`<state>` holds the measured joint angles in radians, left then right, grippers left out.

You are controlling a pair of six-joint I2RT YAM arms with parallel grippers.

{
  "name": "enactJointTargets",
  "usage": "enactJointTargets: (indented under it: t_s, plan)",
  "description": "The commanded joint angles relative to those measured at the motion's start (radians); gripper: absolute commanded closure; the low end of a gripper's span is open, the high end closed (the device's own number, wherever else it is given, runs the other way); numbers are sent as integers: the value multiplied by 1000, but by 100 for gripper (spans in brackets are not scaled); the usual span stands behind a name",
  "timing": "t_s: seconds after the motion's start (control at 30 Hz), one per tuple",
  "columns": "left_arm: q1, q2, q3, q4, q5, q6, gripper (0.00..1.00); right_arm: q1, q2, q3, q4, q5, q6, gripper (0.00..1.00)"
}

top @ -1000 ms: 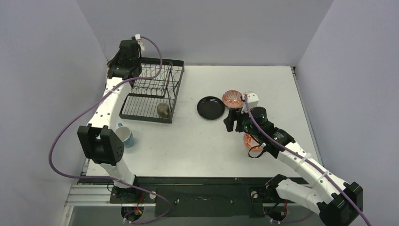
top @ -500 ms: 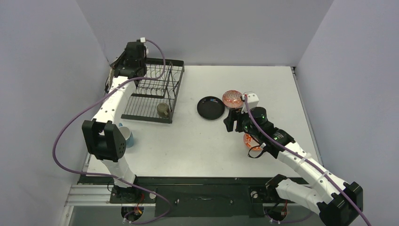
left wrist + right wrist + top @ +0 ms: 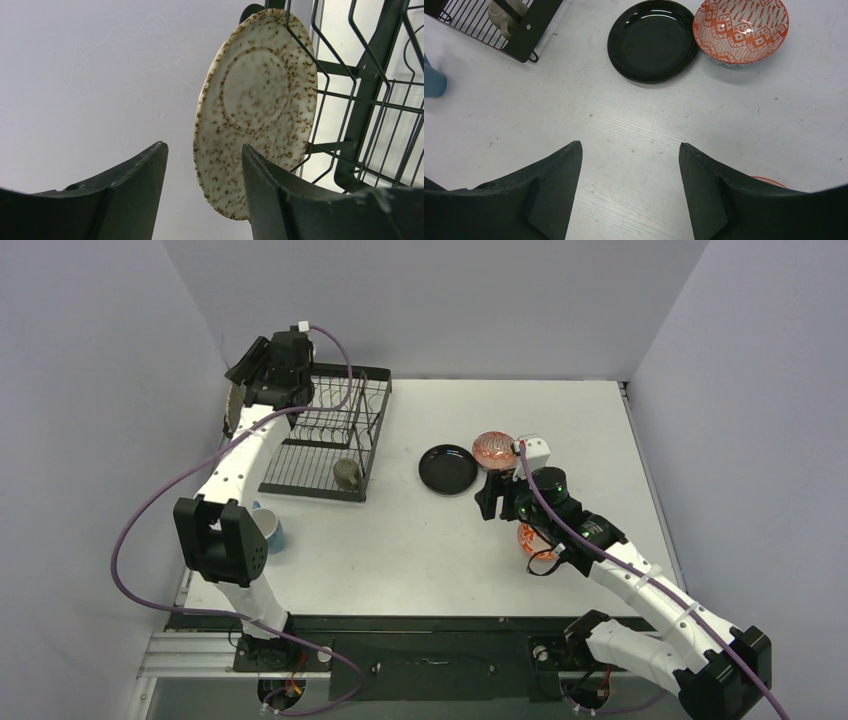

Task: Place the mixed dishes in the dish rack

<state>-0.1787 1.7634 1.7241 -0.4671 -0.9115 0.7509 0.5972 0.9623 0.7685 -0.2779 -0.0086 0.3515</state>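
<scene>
Brown-speckled cream plate (image 3: 255,115), black wire rack (image 3: 370,85).

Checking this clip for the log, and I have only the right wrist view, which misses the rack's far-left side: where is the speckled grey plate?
Observer: The speckled grey plate stands on edge against the dish rack, at its left-side wires, right in front of the left gripper.
Operator: Is it gripped?
Observer: No. The left wrist view shows the jaws apart, with the plate beyond them.
Operator: And the mug?
Observer: The light-blue mug sits on the table, nearer than the rack, beside the elbow of the left arm.
</scene>
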Motion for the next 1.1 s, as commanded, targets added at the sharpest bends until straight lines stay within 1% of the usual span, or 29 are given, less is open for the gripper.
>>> enactJointTargets:
  t_s: [0.0,0.07,0.17,0.27,0.43,0.53,0.67,0.8,0.83,0.9,1.03,1.07]
  plan:
    - [-8,-78,45,7,-6,-50,46,3,-2,1,49,-5,-6,34]
    - [-4,-95,38,-3,-4,-83,46,3,-3,0,47,-7,-7,34]
    - [21,-114,51,-44,30,-198,47,3,-8,-2,47,-8,-7,34]
    - [45,-136,71,-99,134,-296,47,3,-10,-4,49,-10,-5,34]
    - [94,-158,75,-129,259,-431,46,4,-17,-8,50,-11,-5,34]
    - [124,-160,74,-153,291,-463,46,5,-21,-9,49,-11,-5,34]
    - [135,-174,33,-129,308,-468,47,4,-20,-12,51,-11,-6,34]
    - [161,-177,9,-128,347,-500,53,5,-20,-9,50,-13,-5,34]
    - [169,-178,4,-124,360,-504,56,5,-20,-9,50,-12,-4,34]
    - [173,-179,-2,-125,379,-513,60,4,-19,-10,49,-13,-4,34]
    - [173,-170,-3,-140,383,-520,65,4,-16,-8,51,-16,-5,34]
    - [195,-167,-1,-143,380,-513,66,4,-15,-9,52,-16,-4,34]
